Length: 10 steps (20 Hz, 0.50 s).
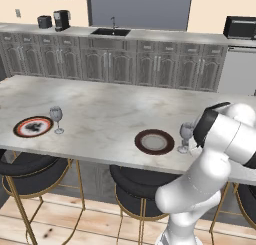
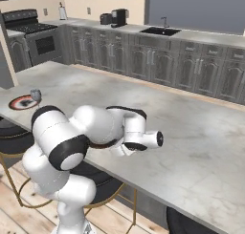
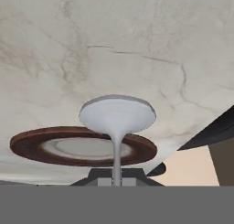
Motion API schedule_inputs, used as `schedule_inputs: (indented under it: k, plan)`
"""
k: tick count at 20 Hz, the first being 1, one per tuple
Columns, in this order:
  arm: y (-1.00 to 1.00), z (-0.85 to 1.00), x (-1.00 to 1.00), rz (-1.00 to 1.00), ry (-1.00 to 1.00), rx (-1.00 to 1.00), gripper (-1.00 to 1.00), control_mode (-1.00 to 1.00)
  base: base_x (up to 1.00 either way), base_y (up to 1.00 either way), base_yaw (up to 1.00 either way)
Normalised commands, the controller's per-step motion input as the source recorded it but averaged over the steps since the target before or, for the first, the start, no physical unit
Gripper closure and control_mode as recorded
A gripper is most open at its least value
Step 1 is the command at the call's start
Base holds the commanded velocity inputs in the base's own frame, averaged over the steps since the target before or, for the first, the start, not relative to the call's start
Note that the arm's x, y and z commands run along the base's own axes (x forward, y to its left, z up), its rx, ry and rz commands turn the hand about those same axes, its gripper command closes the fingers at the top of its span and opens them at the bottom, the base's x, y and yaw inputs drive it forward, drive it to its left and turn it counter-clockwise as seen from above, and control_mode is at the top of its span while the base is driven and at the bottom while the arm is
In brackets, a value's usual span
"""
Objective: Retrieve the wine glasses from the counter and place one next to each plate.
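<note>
My gripper (image 3: 117, 181) is shut on the thin stem of one wine glass (image 3: 117, 115), whose round foot shows just ahead of the finger tips. This glass (image 1: 186, 133) sits upright just right of the dark brown-rimmed plate (image 1: 154, 141), low over the counter (image 1: 110, 109); whether its foot touches the marble I cannot tell. The plate (image 3: 82, 146) lies close beside the foot in the hand view. The other wine glass (image 1: 56, 116) stands right beside the red-orange plate (image 1: 33, 127) at the counter's left end, also seen as glass (image 2: 35, 95) and plate (image 2: 21, 102).
Dark round stools with gold legs (image 1: 30, 171) stand under the counter's near edge. Along the back wall run grey cabinets with a sink (image 1: 111, 32), a coffee machine (image 1: 61, 20), a toaster (image 1: 44, 22) and a microwave (image 1: 240, 27). A stove (image 2: 33, 30) stands at the far left.
</note>
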Motion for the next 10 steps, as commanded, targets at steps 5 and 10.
schedule_inputs:
  k: [5,10]
  plan:
    - [-0.08,-0.24,0.11,0.01,0.00,0.00,1.00,-1.00,0.00,0.00,0.00]
    - [-0.13,-0.23,0.09,0.01,-0.01,0.00,1.00,-1.00,0.00,0.00,0.00]
